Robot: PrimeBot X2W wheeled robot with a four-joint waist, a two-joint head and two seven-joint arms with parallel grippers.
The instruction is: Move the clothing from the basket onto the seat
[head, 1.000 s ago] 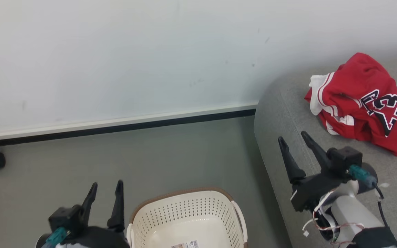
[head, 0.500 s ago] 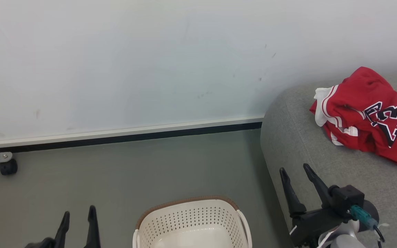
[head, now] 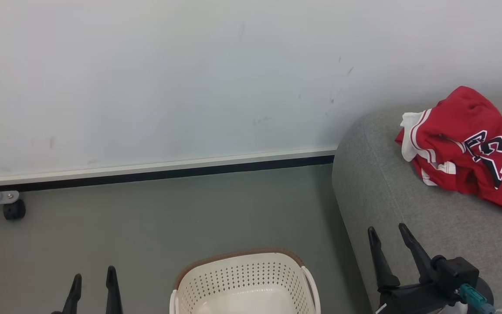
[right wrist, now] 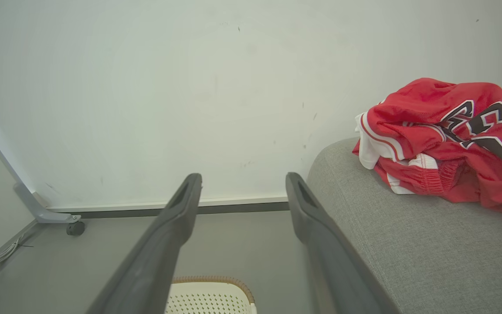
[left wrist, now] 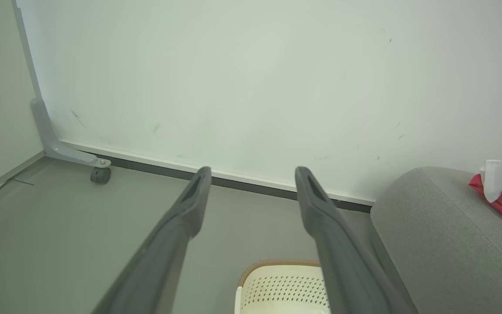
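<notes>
both grippers sit lower in the head view than a second ago, even allowing for the camera shifting: the left gripper (head: 93, 272) is down to just its fingertips at the bottom edge, and the right gripper (head: 387, 227) has pulled back from the clothing (head: 460, 148). left one is spread open, fingers well apart with nothing between them, just floor (head: 190, 209) and wall (head: 190, 78) past the tips in its wrist view. right one is the same, open wide and holding nothing. the clothing is a crumpled red heap with white trim and dark lettering, lying on the seat (head: 390, 187), ahead of the right gripper and off to its right, well apart from the fingertips. the right gripper hovers over the seat's near left edge; can't tell if it touches the fabric. the basket (head: 233, 254) sits on the floor between the two grippers, just right of the left one's fingers and left of the seat. far out past the left gripper, to its left, a small black caster (head: 14, 210) sits by the wall.
</notes>
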